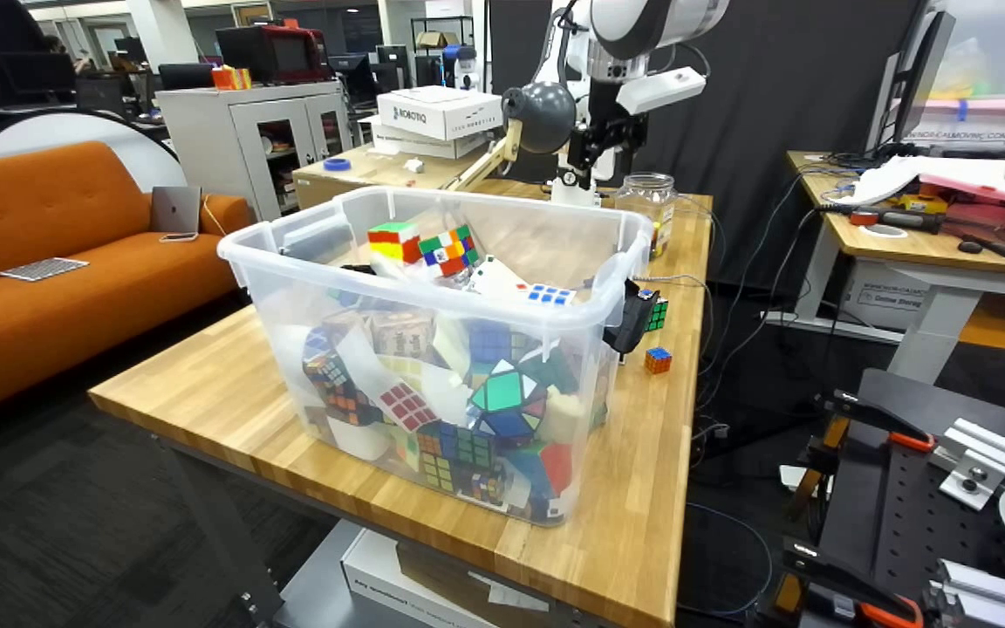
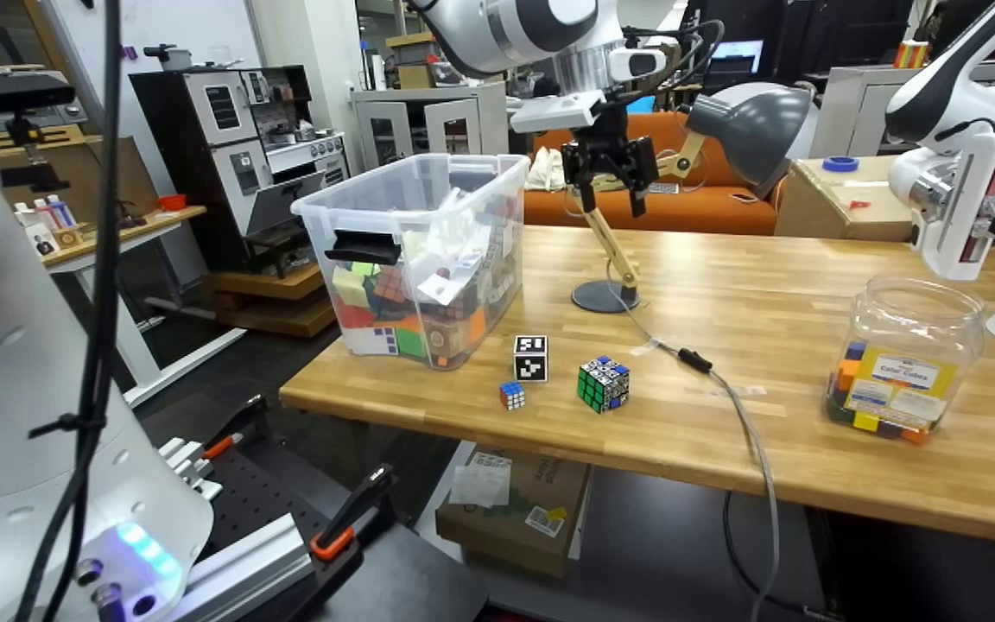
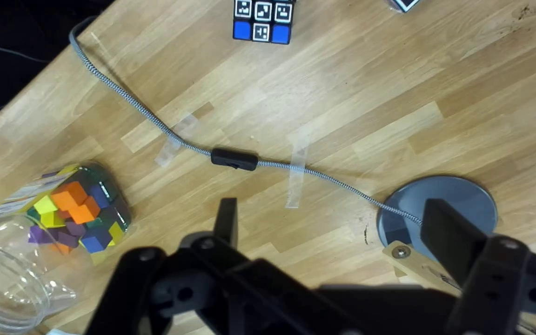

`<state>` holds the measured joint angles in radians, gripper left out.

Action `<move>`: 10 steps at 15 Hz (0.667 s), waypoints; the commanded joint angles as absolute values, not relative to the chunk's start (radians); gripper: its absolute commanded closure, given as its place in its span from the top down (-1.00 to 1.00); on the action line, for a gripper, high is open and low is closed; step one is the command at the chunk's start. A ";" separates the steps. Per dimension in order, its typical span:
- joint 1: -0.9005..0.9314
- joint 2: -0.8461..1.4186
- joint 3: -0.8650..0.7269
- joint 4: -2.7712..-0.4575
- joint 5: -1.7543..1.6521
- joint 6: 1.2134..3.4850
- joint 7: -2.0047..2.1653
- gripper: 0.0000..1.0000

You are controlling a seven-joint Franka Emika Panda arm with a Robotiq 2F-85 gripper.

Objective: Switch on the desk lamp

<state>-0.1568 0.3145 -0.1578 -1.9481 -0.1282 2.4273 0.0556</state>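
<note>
The desk lamp has a grey rounded head [image 2: 748, 130], a light wooden jointed arm and a round dark base [image 2: 605, 296]. The head also shows in an exterior view [image 1: 546, 116], and the base in the wrist view [image 3: 454, 190]. No glow is visible from the head. A black inline switch [image 2: 694, 360] lies on its grey cord, taped to the table; it also shows in the wrist view [image 3: 234, 158]. My gripper [image 2: 611, 200] is open and empty, high above the table near the lamp arm. In the wrist view my fingers [image 3: 332, 204] are wide apart, with the switch beyond the left fingertip.
A clear plastic bin [image 2: 359, 212] of puzzle cubes stands beside the lamp. A cube with green face [image 2: 604, 383], a small cube [image 2: 512, 395] and a black-and-white marker cube [image 2: 530, 358] lie near the table edge. A clear jar [image 2: 908, 363] of coloured blocks stands past the switch.
</note>
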 commanded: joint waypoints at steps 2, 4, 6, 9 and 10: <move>-0.184 0.462 -0.167 -1.785 -0.069 2.372 0.053 1.00; -0.196 0.507 -0.173 -1.736 -0.053 2.369 0.063 1.00; -0.191 0.495 -0.180 -1.772 -0.067 2.415 0.059 1.00; -0.192 0.508 -0.180 -1.762 -0.066 2.415 0.059 1.00; -0.190 0.506 -0.180 -1.762 -0.066 2.415 0.059 1.00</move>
<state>-0.1901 0.5056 -0.1784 -1.7641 -0.0676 2.4170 0.0607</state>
